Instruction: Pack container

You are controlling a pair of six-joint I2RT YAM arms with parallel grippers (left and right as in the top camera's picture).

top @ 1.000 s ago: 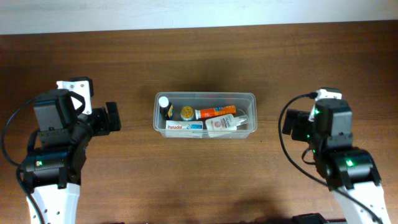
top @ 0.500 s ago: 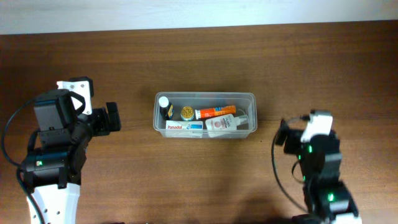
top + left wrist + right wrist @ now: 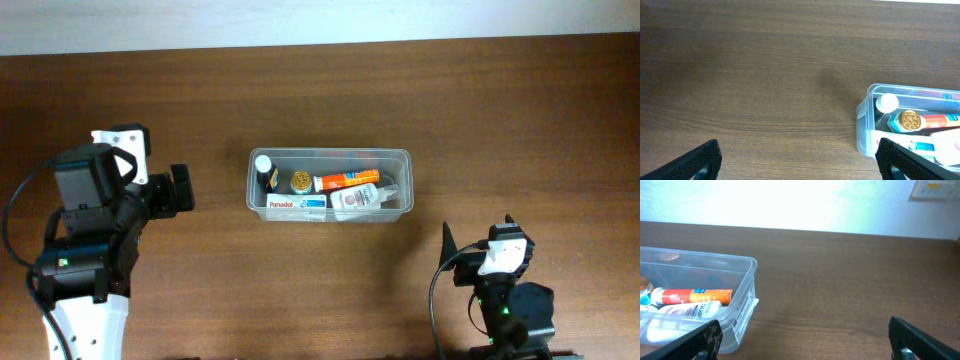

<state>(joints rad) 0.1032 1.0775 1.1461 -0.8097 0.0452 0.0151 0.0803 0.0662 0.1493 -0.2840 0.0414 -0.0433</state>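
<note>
Our left gripper [image 3: 178, 190], wide open and empty, faces the short left end of the container [image 3: 330, 151], which sits in the middle of the desk [image 3: 330, 90] with its long side going left to right, and our right gripper [image 3: 805, 342], open too, waits by the front edge
</note>
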